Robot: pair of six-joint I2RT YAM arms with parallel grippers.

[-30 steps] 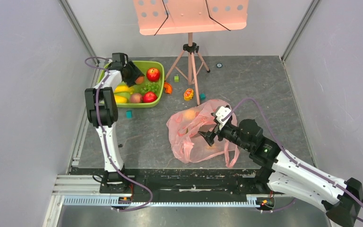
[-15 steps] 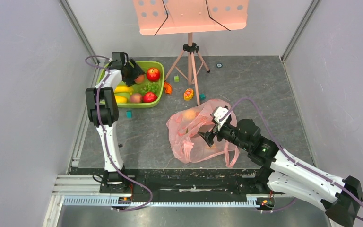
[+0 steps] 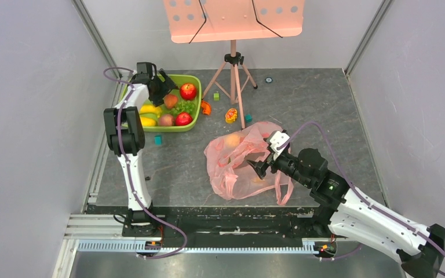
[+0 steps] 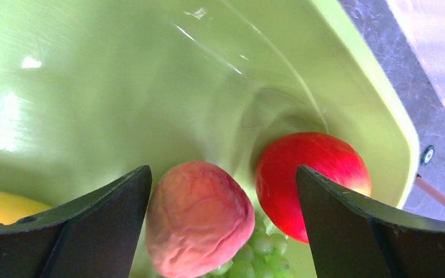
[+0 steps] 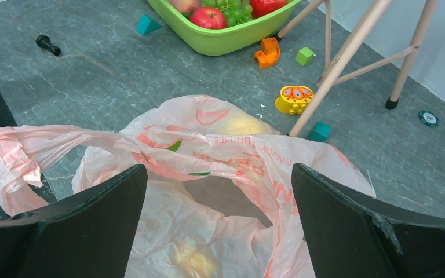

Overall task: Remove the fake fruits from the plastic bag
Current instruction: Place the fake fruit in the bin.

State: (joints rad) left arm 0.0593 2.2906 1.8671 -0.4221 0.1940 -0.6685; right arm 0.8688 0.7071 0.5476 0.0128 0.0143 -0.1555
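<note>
The pink plastic bag (image 3: 237,174) lies crumpled on the floor with its mouth open. A yellowish fake fruit (image 5: 200,260) shows through the film inside it, and another one (image 5: 237,124) shows at the bag's far end. My right gripper (image 3: 261,168) hovers open at the bag's mouth (image 5: 226,197), holding nothing. My left gripper (image 3: 161,87) is open over the lime-green basin (image 3: 194,78). A pinkish peach (image 4: 200,217) lies free between its fingers on green grapes, beside a red apple (image 4: 313,179). The basin also holds a second red apple (image 3: 183,119), another peach (image 3: 167,120) and yellow fruit (image 3: 150,110).
A music stand's tripod (image 3: 233,75) stands behind the bag. Small toys lie around it: an orange piece (image 3: 205,108), a yellow toy (image 3: 231,115), teal blocks (image 3: 158,139) and a green cube (image 3: 216,95). Grey walls close in both sides.
My left gripper has opened over the basin and let go of the peach, which now rests on the grapes. My right gripper has shifted slightly right at the bag's mouth.
</note>
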